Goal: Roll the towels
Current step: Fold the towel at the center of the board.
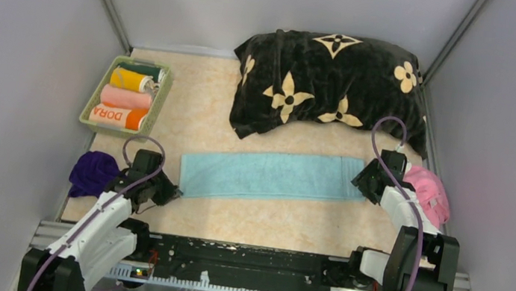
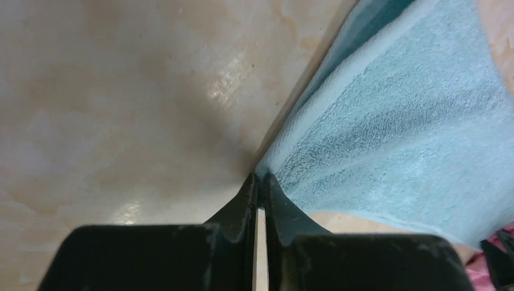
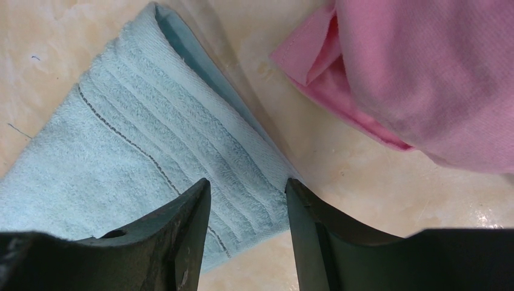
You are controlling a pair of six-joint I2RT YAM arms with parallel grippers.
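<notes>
Down at the near edge we have the left pincer (image 2: pixel 259 179) low on the tabletop (image 1: pixel 267 222). Its jaws are pressed together with only a sliver of light between them, and the tips sit right at the left corner of the light blue towel (image 1: pixel 270 175); whether any cloth is caught there we cannot tell. That towel lies flat in a long strip across the middle, not yet rolled. Over at its right end we see the right pincer (image 3: pixel 247 185), jaws standing apart and straddling the towel's corner, the cloth lying between them. Just left of the left arm a dark purple towel (image 1: pixel 93 173) sits crumpled by the wall, and just beside the right pincer a pink towel (image 1: pixel 429 192) lies in a heap. Further back on the left, a pale green basket (image 1: pixel 84 117) holds rolled towels (image 1: pixel 125 98) side by side, the orange "DORA" one nearest. At the far end we find the big black cushion (image 1: pixel 331 80) with beige flowers, up by the back wall
</notes>
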